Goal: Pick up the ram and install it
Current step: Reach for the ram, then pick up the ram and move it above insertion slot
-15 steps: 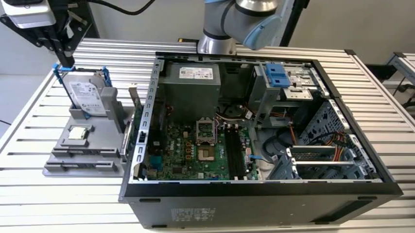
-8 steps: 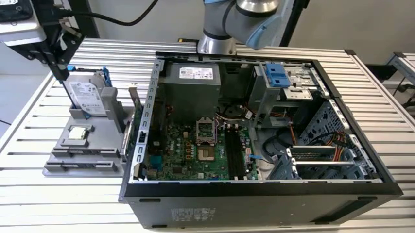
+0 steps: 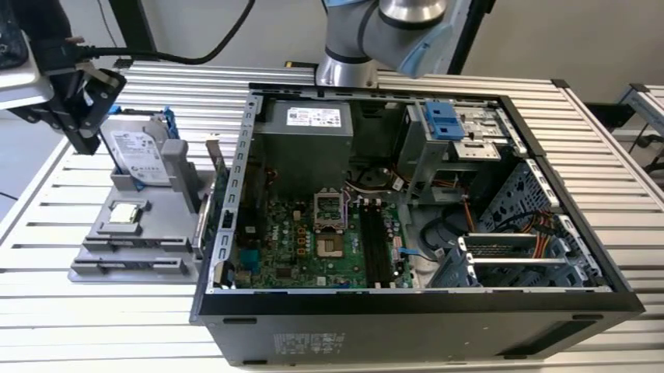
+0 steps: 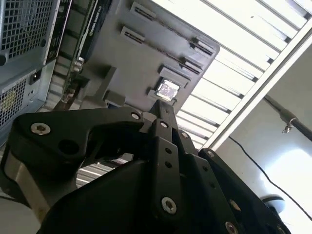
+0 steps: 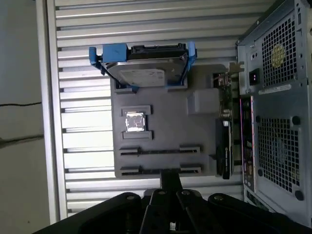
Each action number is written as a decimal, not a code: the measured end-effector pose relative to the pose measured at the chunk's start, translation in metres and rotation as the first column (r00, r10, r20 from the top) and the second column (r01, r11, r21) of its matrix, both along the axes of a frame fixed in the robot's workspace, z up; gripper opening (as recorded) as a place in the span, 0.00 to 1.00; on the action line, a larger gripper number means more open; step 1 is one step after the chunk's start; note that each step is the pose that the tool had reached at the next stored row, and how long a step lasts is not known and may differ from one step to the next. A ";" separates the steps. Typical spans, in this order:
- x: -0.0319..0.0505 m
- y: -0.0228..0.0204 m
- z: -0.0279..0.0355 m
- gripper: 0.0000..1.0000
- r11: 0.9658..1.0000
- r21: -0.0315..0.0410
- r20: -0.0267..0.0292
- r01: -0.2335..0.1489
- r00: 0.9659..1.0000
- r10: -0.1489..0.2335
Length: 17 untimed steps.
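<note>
My black gripper (image 3: 86, 144) hangs at the exterior view's far left, above the grey parts holder (image 3: 104, 233) and beside the hard drive (image 3: 140, 155) in its blue frame. In both wrist views its fingers (image 5: 169, 171) meet at the tips, and nothing shows between them (image 4: 163, 108). I cannot pick out the ram for sure. A thin dark edge runs along one long slot (image 5: 161, 150) of the holder, and the slot beside it (image 5: 134, 170) has one too. The motherboard's long black memory slots (image 3: 379, 249) lie in the open case.
The open computer case (image 3: 415, 303) takes up the middle of the slatted table (image 3: 623, 155). A square silver processor chip (image 5: 135, 122) sits on the holder. A dark card with a metal bracket (image 5: 223, 146) stands between holder and case. The arm's base (image 3: 347, 70) is behind the case.
</note>
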State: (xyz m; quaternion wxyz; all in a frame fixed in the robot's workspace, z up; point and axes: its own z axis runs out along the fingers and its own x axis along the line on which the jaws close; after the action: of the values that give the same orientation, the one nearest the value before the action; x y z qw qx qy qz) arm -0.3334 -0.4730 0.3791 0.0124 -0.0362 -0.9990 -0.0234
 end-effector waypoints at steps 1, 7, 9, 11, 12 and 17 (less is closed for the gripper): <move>0.0000 -0.0044 -0.0005 0.00 1.000 0.000 0.000 0.000 1.000 0.000; -0.0028 -0.0237 -0.0029 0.00 1.000 0.000 -0.001 0.001 1.000 -0.001; -0.0032 -0.0238 -0.0030 0.00 1.000 0.000 -0.001 0.000 1.000 0.000; -0.0033 -0.0238 -0.0030 0.00 1.000 0.000 -0.001 0.000 1.000 0.000; -0.0033 -0.0238 -0.0030 0.00 1.000 0.000 -0.001 0.000 1.000 0.000; -0.0034 -0.0238 -0.0030 0.00 1.000 0.000 -0.001 0.000 1.000 0.000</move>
State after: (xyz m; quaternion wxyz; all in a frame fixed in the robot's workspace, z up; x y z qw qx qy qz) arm -0.3368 -0.4968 0.3761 0.0130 -0.0364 -0.9990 -0.0234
